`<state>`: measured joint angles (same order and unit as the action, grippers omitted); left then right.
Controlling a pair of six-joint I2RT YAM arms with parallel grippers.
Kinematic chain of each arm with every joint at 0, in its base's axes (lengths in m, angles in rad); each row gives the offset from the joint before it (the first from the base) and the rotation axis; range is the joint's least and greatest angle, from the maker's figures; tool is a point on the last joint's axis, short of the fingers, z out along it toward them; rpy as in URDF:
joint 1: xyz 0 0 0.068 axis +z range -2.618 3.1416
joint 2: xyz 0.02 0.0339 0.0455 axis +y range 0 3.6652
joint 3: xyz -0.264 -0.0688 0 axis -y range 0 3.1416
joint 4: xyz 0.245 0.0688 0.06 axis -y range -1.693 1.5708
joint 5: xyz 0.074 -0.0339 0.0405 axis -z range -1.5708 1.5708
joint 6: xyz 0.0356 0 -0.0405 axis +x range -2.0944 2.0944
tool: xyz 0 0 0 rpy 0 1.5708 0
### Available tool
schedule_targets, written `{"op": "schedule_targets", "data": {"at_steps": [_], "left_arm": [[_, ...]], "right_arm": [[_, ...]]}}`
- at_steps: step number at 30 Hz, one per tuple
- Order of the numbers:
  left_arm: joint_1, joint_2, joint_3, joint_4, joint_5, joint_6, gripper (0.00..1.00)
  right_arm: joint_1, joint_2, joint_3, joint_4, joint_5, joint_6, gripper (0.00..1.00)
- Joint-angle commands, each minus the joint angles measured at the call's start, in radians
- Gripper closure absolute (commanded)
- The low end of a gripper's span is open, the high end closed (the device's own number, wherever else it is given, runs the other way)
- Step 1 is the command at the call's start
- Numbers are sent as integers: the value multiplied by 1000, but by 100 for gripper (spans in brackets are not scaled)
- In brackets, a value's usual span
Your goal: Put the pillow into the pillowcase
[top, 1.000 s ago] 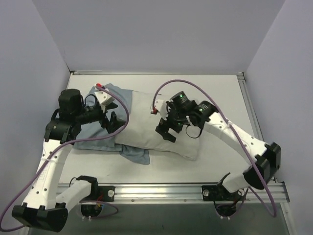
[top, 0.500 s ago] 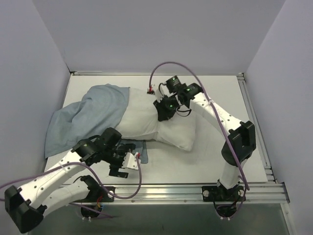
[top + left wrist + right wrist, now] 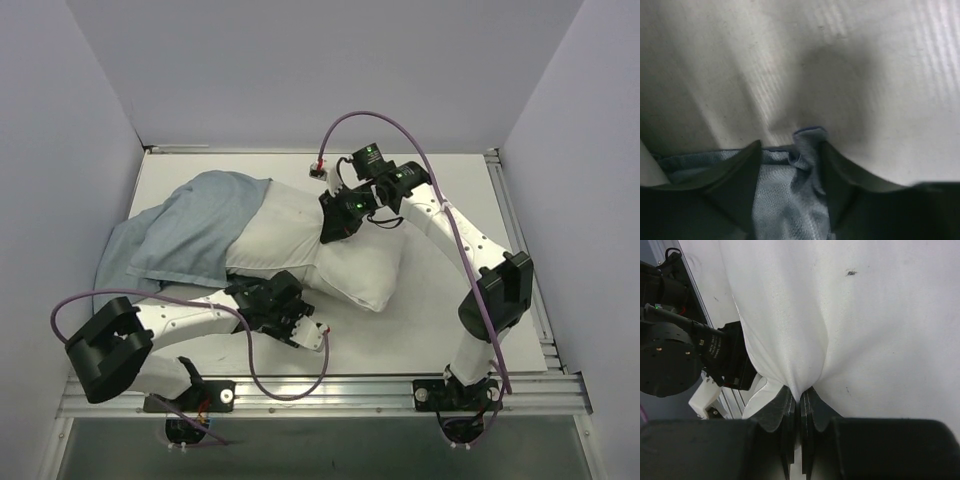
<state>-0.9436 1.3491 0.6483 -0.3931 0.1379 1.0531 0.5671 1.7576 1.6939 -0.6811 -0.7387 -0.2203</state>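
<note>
**Soft pillow, limp case: one pinch grip at the pillow's edge**

The right tool (image 3: 800, 390) is clamping tight on a small ridge of the pillow (image 3: 865, 315), and the white cover is puckering up into the closed fingers. In the overhead view this grip is sitting on the pillow's upper edge, near the centre of the frame. The left tool (image 3: 790, 146) is standing with its fingers apart. A crumpled fold of the pillowcase (image 3: 780, 200) is lying in the gap, and nothing is showing it gripped. Overhead, this tool is working at the pillow's lower edge, at lower centre.

The pillow is lying across the middle of the bench (image 3: 450, 290). Its right portion is showing bare. Its left portion is sitting under the pale blue pillowcase, which is spreading away toward the left of the frame. It is looking partly sleeved rather than merely covered.

The pillow is probably handling as light, plump and squashy. A pinch is taking only the cover, so the filling will likely be sagging and lagging behind the grip, and a corner or seam should hold better. The pillowcase is looking limp and shapeless, with its mouth collapsing. The best hold is likely the hem of the opening, one layer only, since catching both layers would be closing the mouth. Cloth dragging on cloth may be bunching the case rather than sliding it.
</note>
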Motion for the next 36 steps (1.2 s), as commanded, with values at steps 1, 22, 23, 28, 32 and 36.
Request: {"op": "schedule_targets", "data": {"at_steps": [1,22,23,28,32,36], "left_arm": [[37,100,29,62,-54,85,49],[-222,-121,146,421,427,-193,44],[-222,-167,139,401,407,-237,38],[-190,-411,281,113,188,-636,36],[16,-412,424,-4,11,-866,36],[352,-216,575,-53,120,-949,36]], "right_arm": [[-15,-58,38,-3,-87,24,100],[-90,88,-215,5,-246,-19,100],[-82,91,-253,8,-229,-69,100],[-32,82,-439,31,-191,-145,100],[25,-104,-502,0,-211,-188,87],[92,-254,-571,-67,-237,-234,85]]}}
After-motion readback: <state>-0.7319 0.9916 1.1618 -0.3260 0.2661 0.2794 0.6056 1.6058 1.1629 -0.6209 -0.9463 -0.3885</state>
